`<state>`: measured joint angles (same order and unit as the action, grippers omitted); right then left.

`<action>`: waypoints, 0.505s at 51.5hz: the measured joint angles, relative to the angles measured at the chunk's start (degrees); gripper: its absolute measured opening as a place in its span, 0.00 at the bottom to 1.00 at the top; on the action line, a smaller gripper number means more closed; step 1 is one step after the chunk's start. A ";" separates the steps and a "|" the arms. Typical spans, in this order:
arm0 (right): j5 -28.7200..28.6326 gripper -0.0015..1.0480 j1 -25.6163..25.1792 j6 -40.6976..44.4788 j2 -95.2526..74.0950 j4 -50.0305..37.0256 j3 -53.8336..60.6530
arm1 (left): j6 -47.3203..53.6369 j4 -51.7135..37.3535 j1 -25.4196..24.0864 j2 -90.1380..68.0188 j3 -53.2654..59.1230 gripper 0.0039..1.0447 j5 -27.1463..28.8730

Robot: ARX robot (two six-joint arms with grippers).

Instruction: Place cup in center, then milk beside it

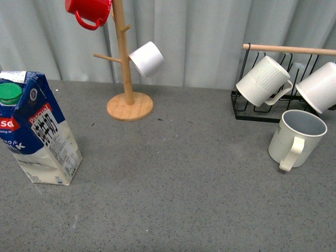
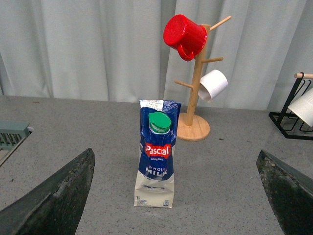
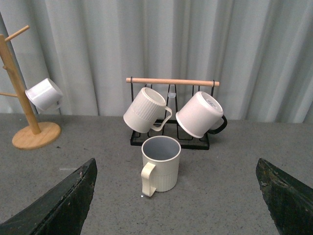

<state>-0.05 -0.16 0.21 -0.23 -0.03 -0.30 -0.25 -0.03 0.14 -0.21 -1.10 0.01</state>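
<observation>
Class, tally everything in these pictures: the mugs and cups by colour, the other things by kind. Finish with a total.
Red mug: 1
White, hanging: 3 (small cup, ribbed mug, dark-handled mug)
Cream mug: 1
Milk carton: 1
Wooden mug tree: 1
Wire rack: 1
Total: 8

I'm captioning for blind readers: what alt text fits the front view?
A milk carton stands at left on a grey table, a cup at right in front of a mug rack; a wooden mug tree stands behind.
</observation>
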 joint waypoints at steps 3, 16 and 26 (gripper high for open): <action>0.00 0.91 0.00 0.00 0.00 0.00 0.00 | 0.00 0.00 0.00 0.00 0.00 0.94 0.00; 0.00 0.91 0.00 0.00 0.00 0.00 0.00 | 0.00 0.00 0.00 0.00 0.00 0.94 0.00; 0.00 0.91 0.00 0.00 0.00 0.00 0.00 | 0.00 0.00 0.00 0.00 0.00 0.94 0.00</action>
<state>-0.05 -0.16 0.21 -0.23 -0.03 -0.30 -0.25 -0.03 0.14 -0.21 -1.10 0.01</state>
